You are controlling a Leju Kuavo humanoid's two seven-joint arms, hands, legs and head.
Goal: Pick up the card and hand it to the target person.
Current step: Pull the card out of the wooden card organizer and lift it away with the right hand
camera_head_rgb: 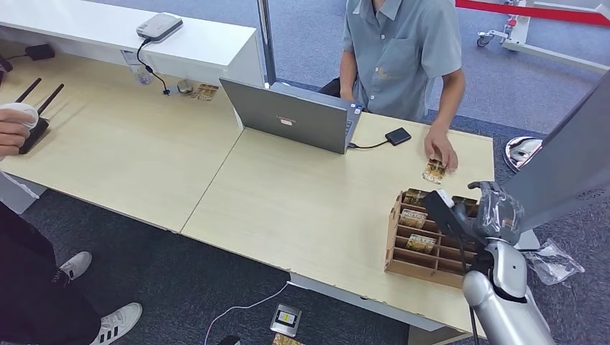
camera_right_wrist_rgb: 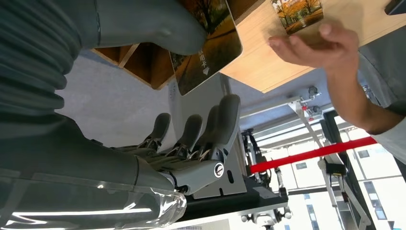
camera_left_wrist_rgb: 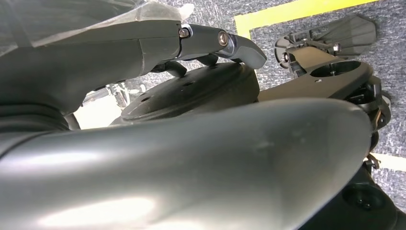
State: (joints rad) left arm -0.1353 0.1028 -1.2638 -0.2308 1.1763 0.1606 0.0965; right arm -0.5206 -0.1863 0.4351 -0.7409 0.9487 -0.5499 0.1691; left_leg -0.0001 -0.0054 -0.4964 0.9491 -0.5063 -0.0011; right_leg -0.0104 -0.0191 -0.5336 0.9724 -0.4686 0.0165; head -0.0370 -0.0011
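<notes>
A: Where is the right hand (camera_head_rgb: 480,215)?

B: Over the far corner of the wooden card rack (camera_head_rgb: 424,241), at the right end of the desk (camera_head_rgb: 288,208). In the right wrist view its thumb (camera_right_wrist_rgb: 158,24) presses on a card (camera_right_wrist_rgb: 208,45) with an autumn-tree print, and the fingers (camera_right_wrist_rgb: 210,124) stand apart from the card's other face, so whether it truly grips the card I cannot tell.

A: The left hand (camera_left_wrist_rgb: 201,143)?

B: It hangs near the floor; its fingers are spread.

A: The person?

B: Sitting behind the desk beside the laptop (camera_head_rgb: 291,115), the person's hand (camera_head_rgb: 440,149) resting on another card (camera_head_rgb: 434,171) lying flat just beyond the rack
</notes>
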